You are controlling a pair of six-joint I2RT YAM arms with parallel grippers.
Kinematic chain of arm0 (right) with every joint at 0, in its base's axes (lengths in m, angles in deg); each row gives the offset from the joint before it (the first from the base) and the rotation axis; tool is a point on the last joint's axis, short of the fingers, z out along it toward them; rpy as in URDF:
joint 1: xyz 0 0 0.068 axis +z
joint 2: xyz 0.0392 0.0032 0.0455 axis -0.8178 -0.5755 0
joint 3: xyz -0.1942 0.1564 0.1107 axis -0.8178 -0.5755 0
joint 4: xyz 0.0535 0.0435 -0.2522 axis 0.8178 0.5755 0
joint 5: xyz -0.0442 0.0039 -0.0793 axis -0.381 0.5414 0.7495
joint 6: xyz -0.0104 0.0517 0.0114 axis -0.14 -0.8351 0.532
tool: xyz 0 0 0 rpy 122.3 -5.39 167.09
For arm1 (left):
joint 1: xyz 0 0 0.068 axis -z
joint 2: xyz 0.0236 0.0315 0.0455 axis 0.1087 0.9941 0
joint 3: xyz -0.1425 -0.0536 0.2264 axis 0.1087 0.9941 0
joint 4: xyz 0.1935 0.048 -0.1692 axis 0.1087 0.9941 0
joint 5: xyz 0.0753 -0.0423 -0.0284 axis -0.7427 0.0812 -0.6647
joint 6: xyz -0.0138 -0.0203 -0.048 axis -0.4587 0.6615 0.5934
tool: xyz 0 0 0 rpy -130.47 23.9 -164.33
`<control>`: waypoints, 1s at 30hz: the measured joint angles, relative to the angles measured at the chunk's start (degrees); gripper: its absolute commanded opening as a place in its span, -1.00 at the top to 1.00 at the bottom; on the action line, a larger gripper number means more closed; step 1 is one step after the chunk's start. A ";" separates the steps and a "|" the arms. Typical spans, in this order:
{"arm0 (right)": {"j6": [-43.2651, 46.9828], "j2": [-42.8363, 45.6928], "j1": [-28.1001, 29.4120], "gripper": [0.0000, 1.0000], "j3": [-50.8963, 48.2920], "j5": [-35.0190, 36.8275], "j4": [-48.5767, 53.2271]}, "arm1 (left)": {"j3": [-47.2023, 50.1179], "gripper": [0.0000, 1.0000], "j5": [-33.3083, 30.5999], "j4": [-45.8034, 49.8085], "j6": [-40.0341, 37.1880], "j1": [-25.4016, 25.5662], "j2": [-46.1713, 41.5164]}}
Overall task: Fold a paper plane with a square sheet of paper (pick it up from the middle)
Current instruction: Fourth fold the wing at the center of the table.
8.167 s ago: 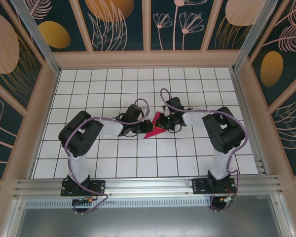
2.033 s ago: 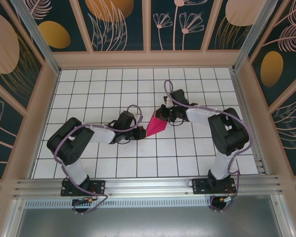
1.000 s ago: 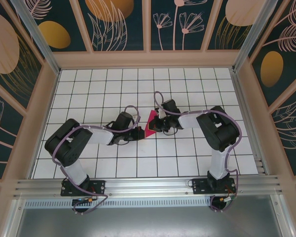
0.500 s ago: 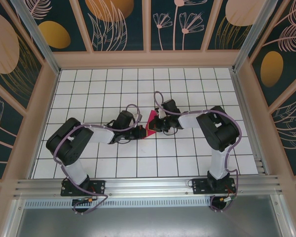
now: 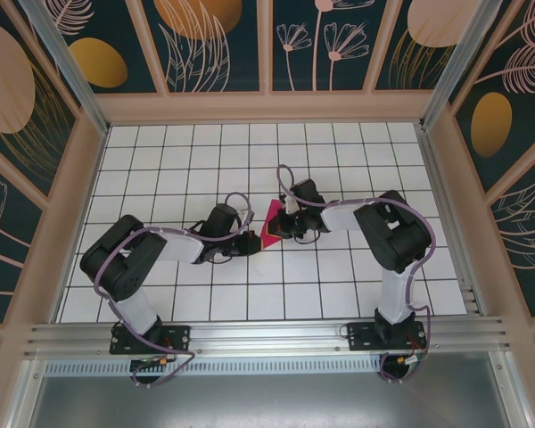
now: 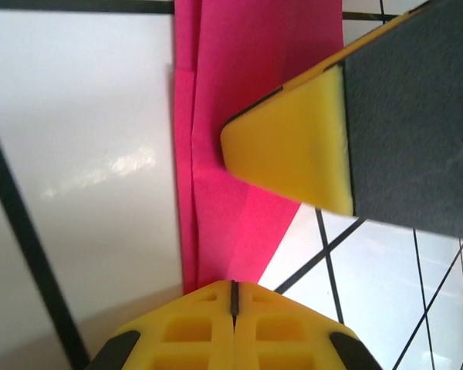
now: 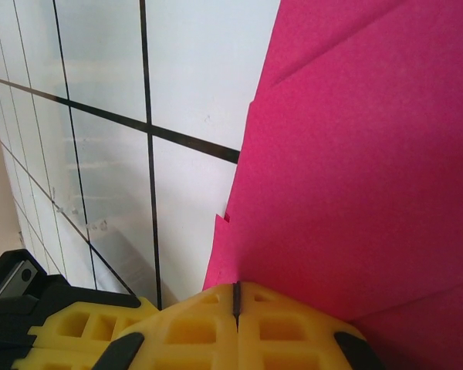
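Observation:
The square sheet of paper is a small creased, pointed magenta shape held above the tiled floor at mid-table. My left gripper is shut on its lower left end. My right gripper is shut on its right side. In the left wrist view the layered paper rises from my shut left gripper, and a yellow pad of the right gripper's fingers lies against it. In the right wrist view my right gripper pinches the paper's edge, with the folded paper spreading up and right.
The white tiled floor spreads around both arms. Wooden walls with patterned panels enclose it at the back and sides. A metal rail carrying the arm bases runs along the near edge.
Over the last two seconds my right gripper has moved left toward the left gripper, and the paper between them looks shorter and narrower. In the last half second my left gripper has moved slightly, while my right gripper has stayed still.

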 measured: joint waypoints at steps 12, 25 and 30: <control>0.15 0.00 0.00 1.00 0.13 -0.11 0.17 | 2.38 1.00 0.83 7.17 -3.61 -0.02 -6.19; -0.02 -0.11 0.00 1.00 0.35 -0.28 0.26 | -3.17 1.00 -0.94 -2.12 1.81 -0.02 -1.14; -0.04 -0.22 -0.28 1.00 0.66 0.04 0.35 | -3.82 1.00 -0.87 -2.56 2.03 -0.17 0.07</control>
